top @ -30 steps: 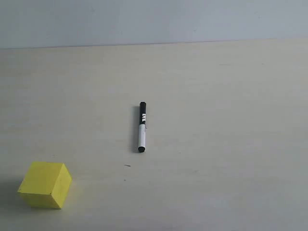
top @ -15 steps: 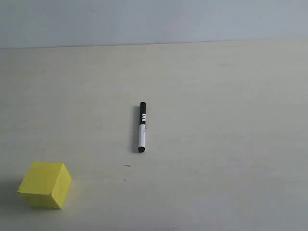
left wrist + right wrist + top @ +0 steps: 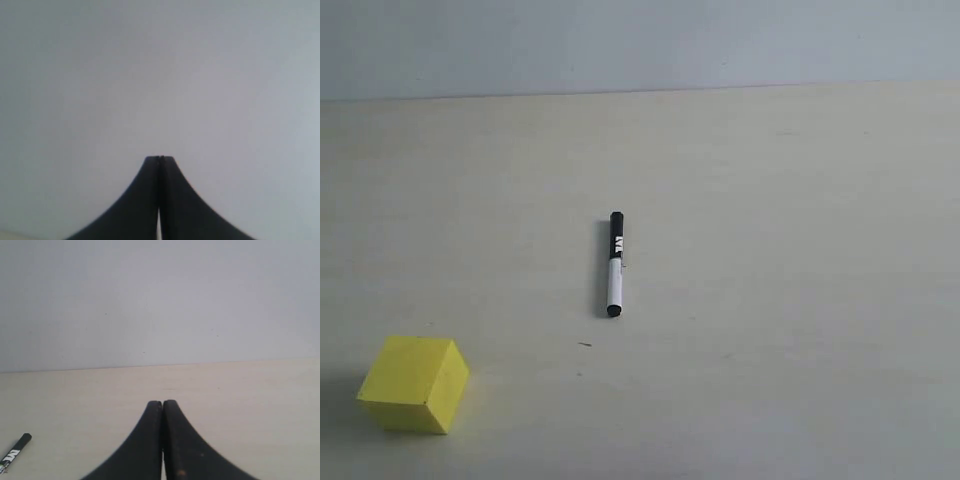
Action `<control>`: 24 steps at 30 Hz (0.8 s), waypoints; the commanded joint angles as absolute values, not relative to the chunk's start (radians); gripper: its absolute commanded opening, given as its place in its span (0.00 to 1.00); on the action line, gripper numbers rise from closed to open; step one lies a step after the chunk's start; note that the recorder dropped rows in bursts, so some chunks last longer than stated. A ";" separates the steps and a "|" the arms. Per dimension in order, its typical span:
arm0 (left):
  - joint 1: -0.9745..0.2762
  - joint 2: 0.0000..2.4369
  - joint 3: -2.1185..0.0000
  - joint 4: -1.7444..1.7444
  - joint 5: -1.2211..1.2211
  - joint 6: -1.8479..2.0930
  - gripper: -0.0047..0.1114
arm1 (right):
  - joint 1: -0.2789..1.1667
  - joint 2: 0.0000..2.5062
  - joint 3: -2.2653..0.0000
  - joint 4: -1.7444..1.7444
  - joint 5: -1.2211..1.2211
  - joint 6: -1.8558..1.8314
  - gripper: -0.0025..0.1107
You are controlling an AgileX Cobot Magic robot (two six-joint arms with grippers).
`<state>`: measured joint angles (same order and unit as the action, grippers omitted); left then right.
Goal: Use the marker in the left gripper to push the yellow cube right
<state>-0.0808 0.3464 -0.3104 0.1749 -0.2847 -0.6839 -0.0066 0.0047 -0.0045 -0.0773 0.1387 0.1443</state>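
The marker (image 3: 614,264) lies flat on the pale table near the middle of the exterior view, black cap end away from the camera, held by nothing. Its cap end also shows in the right wrist view, the marker (image 3: 14,455) lying near that picture's edge. The yellow cube (image 3: 414,384) sits at the near left of the table. Neither arm appears in the exterior view. My left gripper (image 3: 160,159) is shut with nothing between its fingers and faces a plain grey wall. My right gripper (image 3: 162,403) is shut and empty too, pointing over the table.
The pale table (image 3: 780,300) runs back to a grey wall (image 3: 640,45). A small dark speck (image 3: 585,345) lies on the table near the marker's tip.
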 commanded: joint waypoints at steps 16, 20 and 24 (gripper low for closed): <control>-0.300 1.476 -1.316 0.023 1.004 -0.215 0.20 | -0.006 0.000 0.000 -0.079 0.134 0.139 0.02; -0.393 1.616 -1.347 -0.097 0.975 -0.158 0.58 | -0.006 0.000 0.000 -0.079 0.134 0.142 0.02; -0.469 1.746 -1.404 -0.177 0.969 -0.156 0.70 | -0.006 0.000 0.000 -0.079 0.134 0.142 0.02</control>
